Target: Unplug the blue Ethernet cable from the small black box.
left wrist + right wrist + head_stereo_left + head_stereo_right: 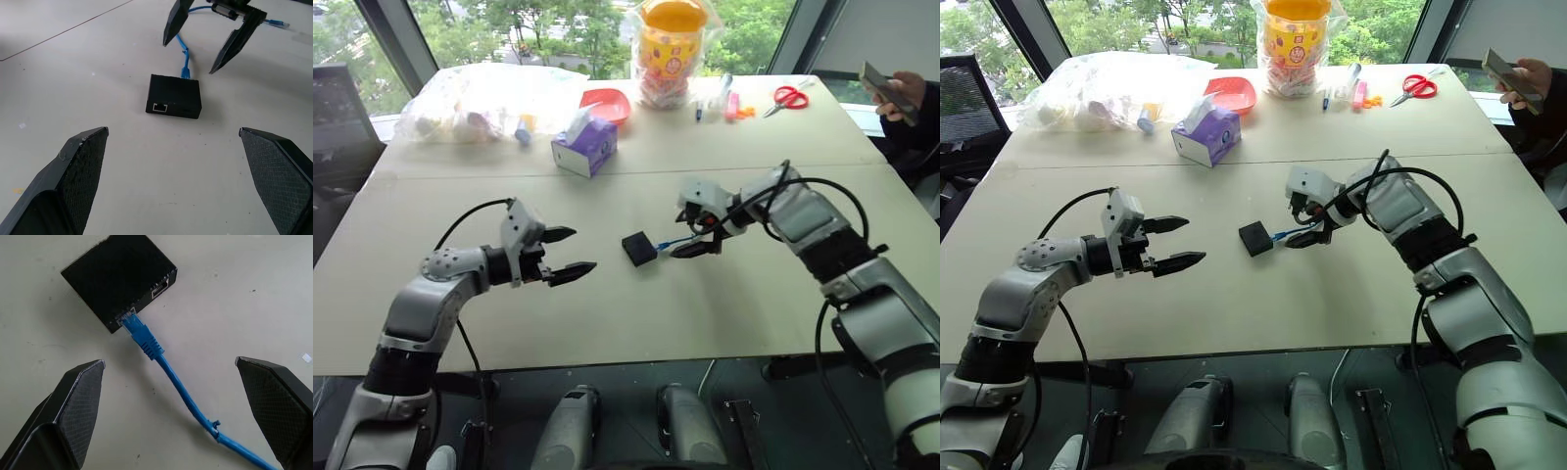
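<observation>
1. I see the small black box (638,248) lying flat near the middle of the bench (607,323), between my two arms. The blue Ethernet cable (168,369) is still plugged into one of its side ports, with an empty port beside it on the same face.

2. My right gripper (701,235) hangs just above the cable, close behind the plug, jaws spread wide and grasping nothing. In the right wrist view the cable runs between the two fingers (68,416) without touching either.

3. My left gripper (566,253) hovers on the other side of the box, well short of it, jaws likewise spread and empty, pointing towards the box.

4. I judge the box to be light. With its matte shell on a smooth bench it will likely slide or lift if I pull the cable alone. I would pin it with the left jaws across its two plain sides, keeping clear of the port faces.

5. The cable looks thin and limp, so pulling on the cord would only bend it. The moulded blue boot at the plug is the stiff part, and that is where I would close the right jaws.

6. I cannot see the plug's latch tab. If it sits on the hidden side, a straight pull may drag the box, so I would squeeze the boot first and then draw straight back.
</observation>
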### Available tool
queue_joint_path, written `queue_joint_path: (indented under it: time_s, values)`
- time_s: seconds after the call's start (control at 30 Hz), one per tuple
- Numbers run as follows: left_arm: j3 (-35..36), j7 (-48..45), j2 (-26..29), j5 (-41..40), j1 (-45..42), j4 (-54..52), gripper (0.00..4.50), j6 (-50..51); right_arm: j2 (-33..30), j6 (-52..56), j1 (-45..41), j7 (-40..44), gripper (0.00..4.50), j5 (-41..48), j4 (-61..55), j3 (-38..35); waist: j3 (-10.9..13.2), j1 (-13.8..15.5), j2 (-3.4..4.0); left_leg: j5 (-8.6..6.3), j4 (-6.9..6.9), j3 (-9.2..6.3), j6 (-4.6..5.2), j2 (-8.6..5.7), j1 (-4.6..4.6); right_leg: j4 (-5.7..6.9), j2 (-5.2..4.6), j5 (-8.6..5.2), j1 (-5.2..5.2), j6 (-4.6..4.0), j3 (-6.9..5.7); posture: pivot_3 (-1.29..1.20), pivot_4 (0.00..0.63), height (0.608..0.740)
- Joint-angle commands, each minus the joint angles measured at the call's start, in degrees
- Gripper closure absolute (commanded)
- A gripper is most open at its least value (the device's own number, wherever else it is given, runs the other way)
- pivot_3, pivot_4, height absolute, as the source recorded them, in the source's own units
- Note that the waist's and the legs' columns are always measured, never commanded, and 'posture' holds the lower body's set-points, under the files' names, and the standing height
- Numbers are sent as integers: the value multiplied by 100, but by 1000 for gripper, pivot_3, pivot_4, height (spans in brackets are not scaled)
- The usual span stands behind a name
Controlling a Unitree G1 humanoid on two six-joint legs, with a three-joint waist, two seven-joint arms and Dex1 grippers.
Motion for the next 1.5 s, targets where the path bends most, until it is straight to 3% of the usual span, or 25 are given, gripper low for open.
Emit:
queue_joint_path:
  time_s: [0.03,0.2,0.23,0.27,0.5,0.57,0.67,0.77,0.97,1.13,1.5]
  values:
    - [216,85,79,-19,22,-270,40,-65,310,-713,-401,231,0,-485,898,37,0,5,0,0,0,-1,0,0,0,0,0,0,0,0,0,0,150,740]
    - [286,167,108,-41,117,-370,40,-54,844,-1204,-736,434,0,-817,1752,-78,0,-17,0,0,-4,-20,-2,-5,9,4,0,1,1,0,3,0,150,740]
    - [289,174,111,-41,131,-380,0,-61,931,-1243,-771,530,554,-869,1813,-74,0,-21,0,1,-7,-21,-4,-6,12,7,1,1,1,1,4,0,150,740]
    - [288,179,112,-39,135,-381,0,-66,994,-1287,-798,598,823,-920,1873,-82,0,-31,0,3,-11,-21,-6,-6,18,10,1,2,2,2,5,0,150,740]
    - [263,205,-9,-125,-71,-188,0,34,1065,-1315,-575,670,4451,-1147,1467,-298,0,-28,1,5,-31,-22,-11,-7,51,34,8,1,9,1,7,0,150,740]
    - [258,199,-39,-160,-139,-130,0,75,948,-1415,-429,491,4451,-1256,1141,-368,0,-20,1,6,-30,-22,-12,-8,51,35,8,1,10,1,7,0,150,740]
    - [233,159,-217,-342,-501,146,0,290,499,-2199,230,-749,4451,-1516,-215,-826,0,40,1,6,-29,-26,-14,-9,50,34,5,1,12,1,6,0,150,740]
    - [230,146,-383,-478,-827,386,0,512,243,-2228,905,-1585,4451,-1626,-1588,-1377,1,37,0,7,-28,-24,-15,-14,46,31,0,1,13,2,9,0,150,740]
    - [438,176,-601,-911,-1348,718,0,1082,-1,-2174,1983,-2433,4451,-1693,-3646,-2080,1,-14,0,7,-30,-20,-15,-12,48,31,7,1,12,3,9,0,150,740]
    - [353,-25,-687,-1196,-1798,907,0,1459,97,-2042,2658,-2720,4451,-1765,-4907,-2185,1,5,-1,8,-25,-22,-14,-10,48,33,9,0,15,2,8,0,150,740]
    - [437,38,-975,-1387,-2096,1047,0,1643,87,-2056,2831,-2592,4451,-1898,-5408,-1928,1,19,-2,8,-20,-19,-14,-8,50,29,6,-9,21,-15,11,0,150,740]
